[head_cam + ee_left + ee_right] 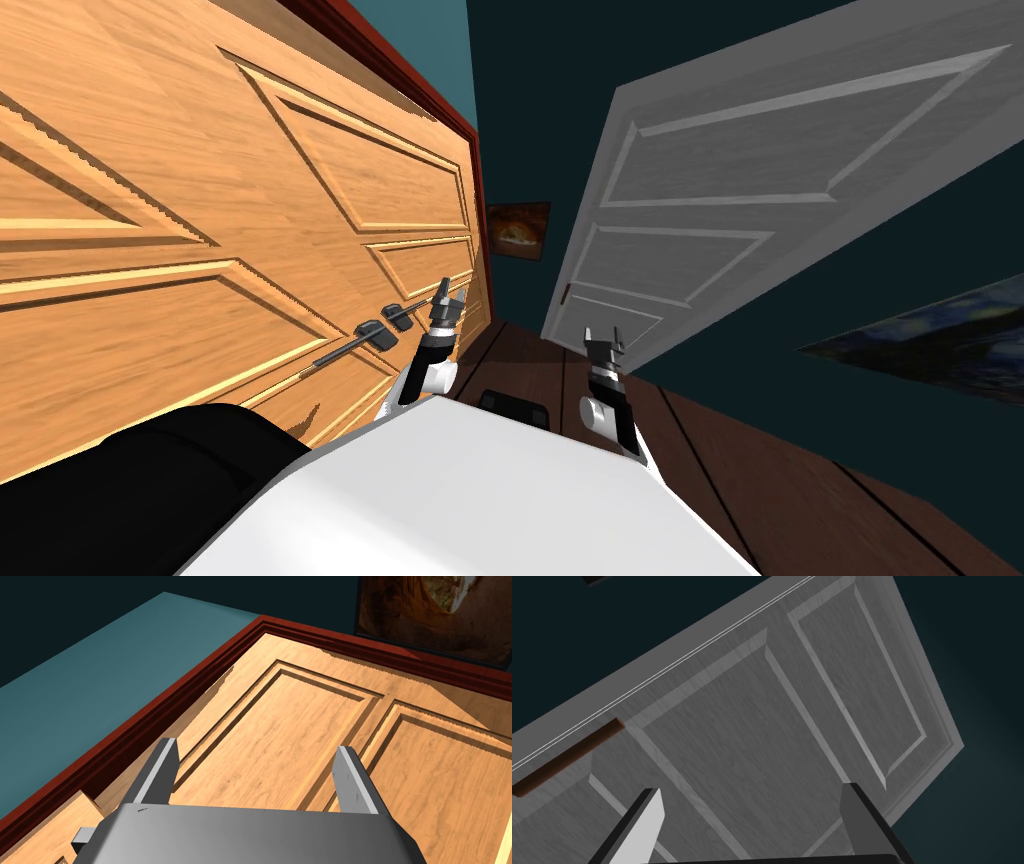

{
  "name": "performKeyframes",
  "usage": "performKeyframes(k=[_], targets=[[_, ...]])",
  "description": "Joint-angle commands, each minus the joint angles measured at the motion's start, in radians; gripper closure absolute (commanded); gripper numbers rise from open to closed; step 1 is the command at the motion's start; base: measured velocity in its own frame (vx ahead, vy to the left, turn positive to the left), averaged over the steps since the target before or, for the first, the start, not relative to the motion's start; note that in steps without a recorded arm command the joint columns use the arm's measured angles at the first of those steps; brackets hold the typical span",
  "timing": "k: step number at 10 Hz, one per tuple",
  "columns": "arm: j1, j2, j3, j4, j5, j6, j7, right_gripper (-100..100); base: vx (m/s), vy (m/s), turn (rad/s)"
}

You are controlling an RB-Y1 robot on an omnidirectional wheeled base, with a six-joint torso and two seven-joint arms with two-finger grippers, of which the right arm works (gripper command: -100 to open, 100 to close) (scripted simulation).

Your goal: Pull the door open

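**A:** While the left gripper (450,296) hovers just beside the handle (392,316), it has hold of nothing. Its fingers stand wide apart, with bare panel between them.

**B:** And the door (200,200) itself, where is it?

**A:** Close on the robot's left, running along its side, set in a red frame (400,75). The handle sits by the far edge, and the fingertips are almost at the end of the lever.

**B:** Has it opened at all?

**A:** Hard to say from this steep angle. It looks shut, or very nearly flush with the frame, so I'd judge the pull hasn't begun.

**B:** What about the right gripper (603,338)?

**A:** Out front, well apart from the handle, fingers spread and empty. It faces a grey door (762,741), and I'd say that's not the one being worked.

**B:** So what's left?

**A:** Nearly everything. The approach looks about done. The fingers have yet to close on the lever, perhaps turn it, and then draw the door back towards the robot.
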Motion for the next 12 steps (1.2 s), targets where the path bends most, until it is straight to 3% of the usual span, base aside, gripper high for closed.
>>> performKeyframes(k=[1, 12], targets=[[-0.007, -0.005, 0.000, 0.037, -0.021, -0.013, -0.039, -100, 0.093, -0.010, 0.065], [-0.090, -0.018, -0.004, 0.294, -0.160, -0.082, -0.271, -100, 0.096, -0.019, 0.070]])
